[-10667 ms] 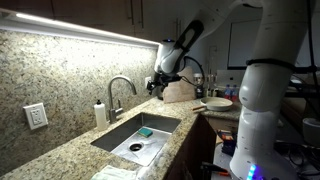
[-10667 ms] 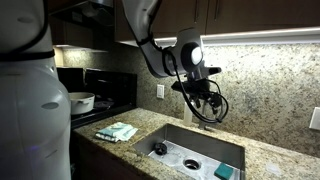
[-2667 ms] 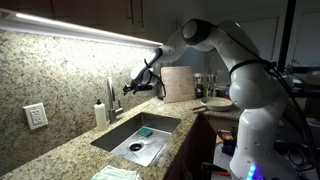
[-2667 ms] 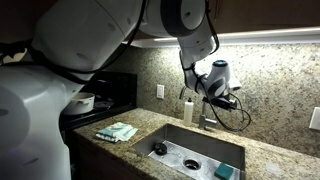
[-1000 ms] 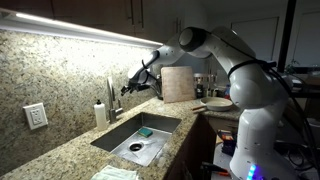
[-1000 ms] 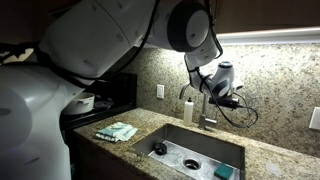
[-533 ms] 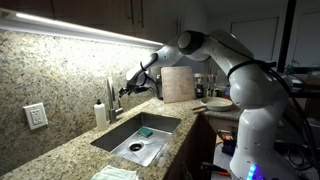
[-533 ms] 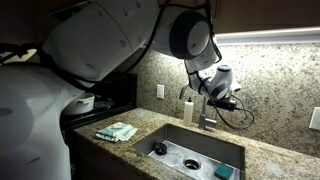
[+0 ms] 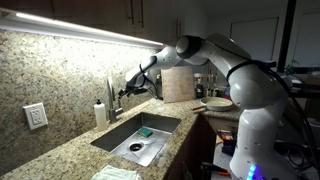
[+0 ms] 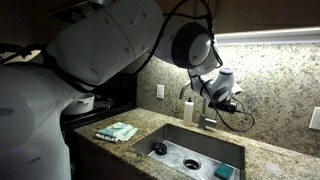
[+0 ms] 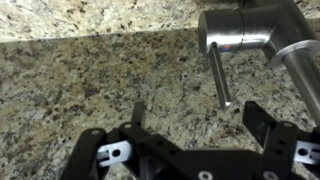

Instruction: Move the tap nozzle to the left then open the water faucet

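Since the first frames the gripper (image 9: 124, 92) has dropped from mid-air to the faucet (image 9: 112, 104), and the nozzle (image 9: 109, 84) now stands edge-on rather than arching over the sink (image 9: 122, 133).
In the wrist view the claw is spread wide, its fingers (image 11: 266, 122) either side of the thin lever (image 11: 218, 72) without touching it, above the granite counter (image 11: 90, 70). The soap bottle (image 9: 100, 113) stands just beside the faucet.

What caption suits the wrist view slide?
Wrist view: gripper, fingers apart, at the water faucet's slim lever over granite counter.
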`<control>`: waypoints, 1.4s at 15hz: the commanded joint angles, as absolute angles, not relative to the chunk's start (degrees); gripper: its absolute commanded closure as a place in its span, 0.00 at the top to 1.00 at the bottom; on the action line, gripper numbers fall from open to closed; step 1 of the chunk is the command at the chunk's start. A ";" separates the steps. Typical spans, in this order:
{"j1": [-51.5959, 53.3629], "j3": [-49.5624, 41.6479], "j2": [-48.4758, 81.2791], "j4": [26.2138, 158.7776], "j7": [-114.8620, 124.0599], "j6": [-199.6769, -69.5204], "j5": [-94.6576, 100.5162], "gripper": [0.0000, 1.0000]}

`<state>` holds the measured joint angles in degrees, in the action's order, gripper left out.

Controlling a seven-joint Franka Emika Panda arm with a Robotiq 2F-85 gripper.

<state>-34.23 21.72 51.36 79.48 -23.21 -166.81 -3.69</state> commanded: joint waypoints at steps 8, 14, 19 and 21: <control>-31.94 21.33 57.34 69.57 -26.61 -161.79 -5.19 1.00; -30.45 19.26 58.31 66.63 -25.20 -160.28 -5.27 1.00; -29.55 16.32 59.14 63.55 -24.74 -156.64 -5.94 1.00; -29.14 15.60 59.65 62.38 -24.70 -155.48 -6.14 1.00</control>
